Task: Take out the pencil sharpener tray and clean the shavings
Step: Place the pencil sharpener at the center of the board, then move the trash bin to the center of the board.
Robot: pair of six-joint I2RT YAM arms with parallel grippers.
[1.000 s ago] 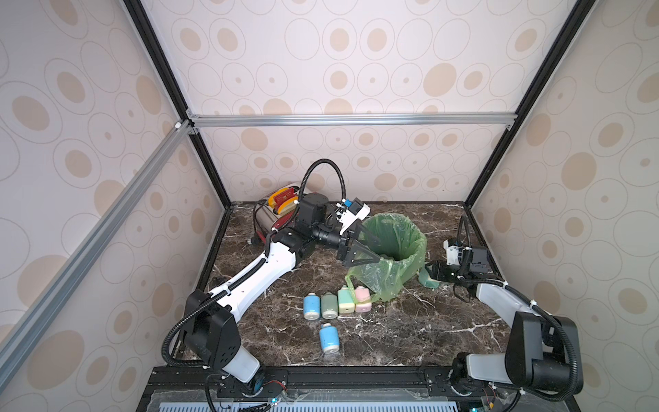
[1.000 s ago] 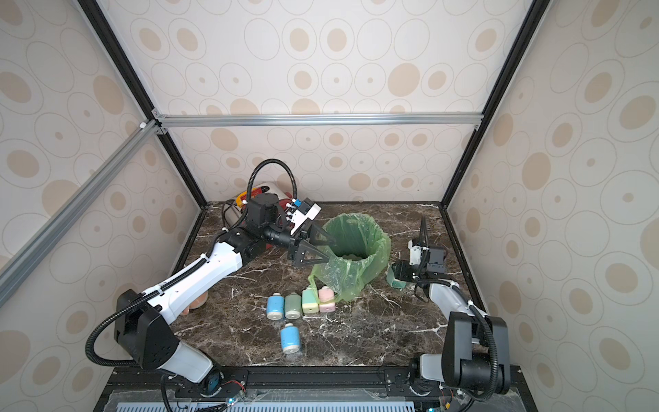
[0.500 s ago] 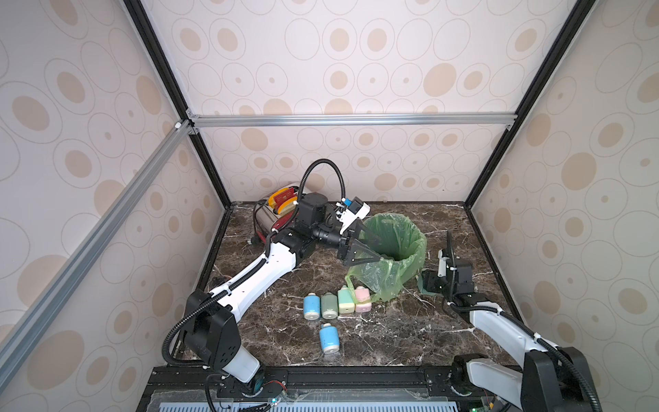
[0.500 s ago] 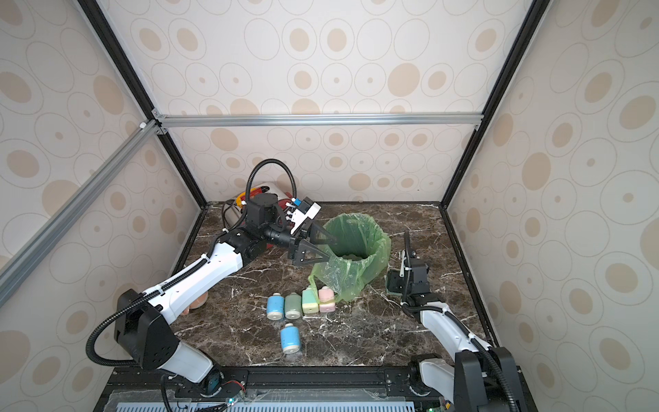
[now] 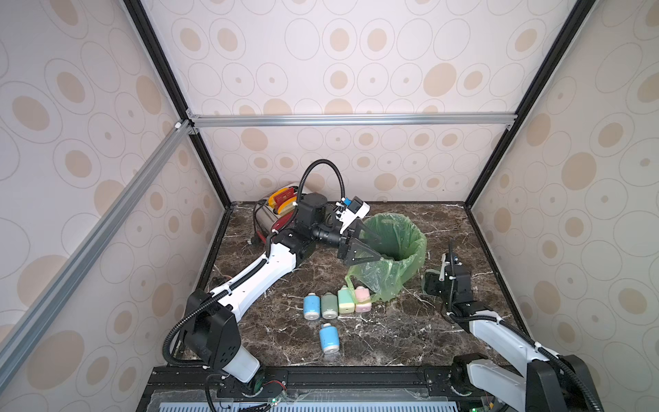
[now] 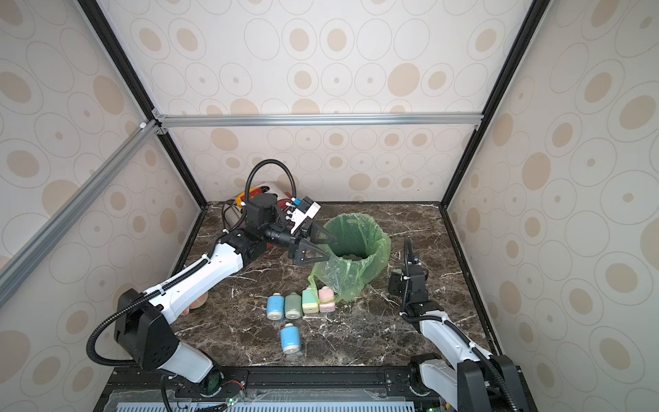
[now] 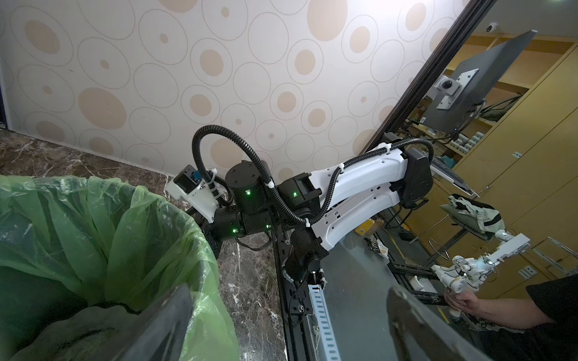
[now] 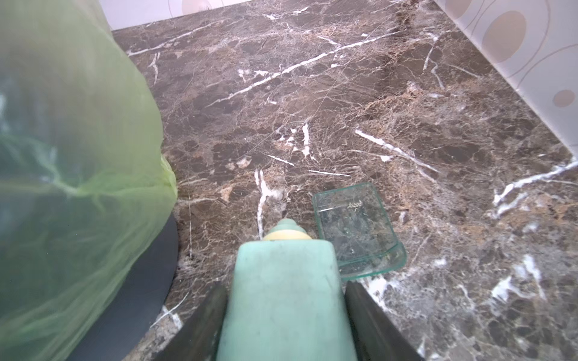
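A mint-green pencil sharpener [image 8: 281, 297] stands on the marble between the fingers of my right gripper [image 8: 283, 284], which is shut on its sides. Just beside it lies the clear tray [image 8: 356, 231], flat on the marble, with a few specks of shavings in it. Both top views show the right gripper [image 5: 433, 285] [image 6: 397, 281] low at the right of the green-bagged bin [image 5: 410, 232] [image 6: 378, 242]. My left gripper [image 5: 378, 246] [image 6: 331, 247] [image 7: 291, 312] hangs open over the bin's left rim with nothing between its fingers.
Several small coloured sharpeners [image 5: 337, 303] lie in a row in front of the bin, and a blue one [image 5: 328, 338] nearer the front edge. A red and yellow appliance [image 5: 274, 210] stands in the back left corner. The enclosure walls close in the sides and back.
My right gripper has come forward and down beside the bin, and its jaws have eased apart a little. The left arm has not moved.
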